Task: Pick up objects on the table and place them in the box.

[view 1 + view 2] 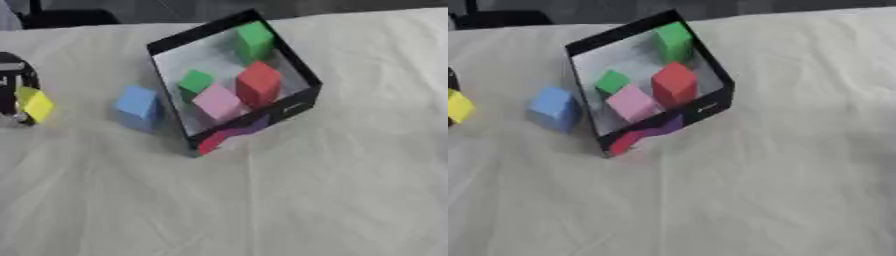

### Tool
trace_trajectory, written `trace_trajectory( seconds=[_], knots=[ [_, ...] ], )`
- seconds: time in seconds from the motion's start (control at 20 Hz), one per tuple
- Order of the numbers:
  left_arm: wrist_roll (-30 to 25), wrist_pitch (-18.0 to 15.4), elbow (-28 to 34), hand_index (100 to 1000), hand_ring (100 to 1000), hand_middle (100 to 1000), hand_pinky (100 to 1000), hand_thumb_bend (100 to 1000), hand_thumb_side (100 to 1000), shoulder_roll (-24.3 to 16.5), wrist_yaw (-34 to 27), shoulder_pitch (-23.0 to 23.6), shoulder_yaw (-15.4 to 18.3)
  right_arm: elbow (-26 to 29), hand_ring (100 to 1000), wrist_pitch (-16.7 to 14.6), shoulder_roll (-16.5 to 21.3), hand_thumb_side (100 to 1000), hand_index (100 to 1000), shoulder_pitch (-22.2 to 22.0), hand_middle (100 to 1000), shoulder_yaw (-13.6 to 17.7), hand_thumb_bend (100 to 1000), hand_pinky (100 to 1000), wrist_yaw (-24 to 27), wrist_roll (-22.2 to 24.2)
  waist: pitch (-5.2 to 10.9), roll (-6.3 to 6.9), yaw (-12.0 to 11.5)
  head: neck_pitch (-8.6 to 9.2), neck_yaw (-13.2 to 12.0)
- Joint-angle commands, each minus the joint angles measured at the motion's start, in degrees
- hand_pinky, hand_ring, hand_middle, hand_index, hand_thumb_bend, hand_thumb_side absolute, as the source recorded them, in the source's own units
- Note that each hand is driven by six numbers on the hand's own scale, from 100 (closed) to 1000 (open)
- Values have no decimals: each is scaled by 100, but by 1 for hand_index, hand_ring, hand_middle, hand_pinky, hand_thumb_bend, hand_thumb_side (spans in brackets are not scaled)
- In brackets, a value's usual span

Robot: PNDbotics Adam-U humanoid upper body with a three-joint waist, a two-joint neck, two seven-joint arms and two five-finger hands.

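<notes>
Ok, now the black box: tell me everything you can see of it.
The box is black-walled, open-topped and roughly square, with a pale grey floor, and it looks like cardboard. It sits turned askew on the white tablecloth, one corner pointing toward the camera. Inside lie two green blocks, a red block and a pink block. A red and purple marking runs along its near outer wall. A blue block stands just left of it.

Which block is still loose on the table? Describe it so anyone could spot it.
Find the black-walled box in the middle of the white cloth. Just outside its left wall, on the cloth, sits a blue block. It is the only blue one; the green, red and pink blocks lie inside the box, and the yellow block is at the left robot hand.
</notes>
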State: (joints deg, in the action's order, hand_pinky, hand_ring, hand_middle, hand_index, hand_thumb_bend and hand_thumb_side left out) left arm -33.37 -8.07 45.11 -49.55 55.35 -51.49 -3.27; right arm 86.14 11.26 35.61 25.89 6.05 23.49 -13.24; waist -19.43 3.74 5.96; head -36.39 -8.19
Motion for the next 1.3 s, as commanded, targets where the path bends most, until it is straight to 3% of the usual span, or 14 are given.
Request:
trace_trajectory(
  seconds=[0.05,0.2,0.65,1.0,1.05,1.1,1.3],
  knots=[
    [286,-44,72,558,422,477,510,601,100,-210,-13,-60,86,16,795,-16,132,584,786,64,688,83,228,738,21,17,110,-26,-3,-20,2],
    [477,-86,64,519,383,442,486,599,100,-204,-39,-63,87,7,795,-17,131,584,786,79,688,82,226,738,23,25,134,-31,-1,-35,-4],
    [590,-185,301,525,383,444,480,577,100,-187,-275,-153,54,-7,795,-13,171,585,787,80,689,78,224,738,19,35,226,0,-20,-145,50],
    [386,-438,1576,516,369,430,461,526,100,-83,-1400,-567,-366,-3,795,11,213,579,787,128,688,42,226,738,14,52,350,42,-70,-265,74],
    [320,-449,1734,517,370,431,461,369,212,-27,-1550,-661,-455,-3,794,17,217,589,787,134,688,34,246,737,10,56,371,50,-74,-286,88],
    [252,-460,1863,519,371,432,460,517,100,67,-1672,-776,-542,-4,794,23,218,577,786,138,688,26,228,737,7,59,396,59,-77,-308,99],
    [-72,-456,1925,522,370,432,454,472,100,794,-2116,-1383,-869,-3,794,62,145,573,786,224,687,-21,231,737,10,87,484,68,-46,-354,66]
  ],
)
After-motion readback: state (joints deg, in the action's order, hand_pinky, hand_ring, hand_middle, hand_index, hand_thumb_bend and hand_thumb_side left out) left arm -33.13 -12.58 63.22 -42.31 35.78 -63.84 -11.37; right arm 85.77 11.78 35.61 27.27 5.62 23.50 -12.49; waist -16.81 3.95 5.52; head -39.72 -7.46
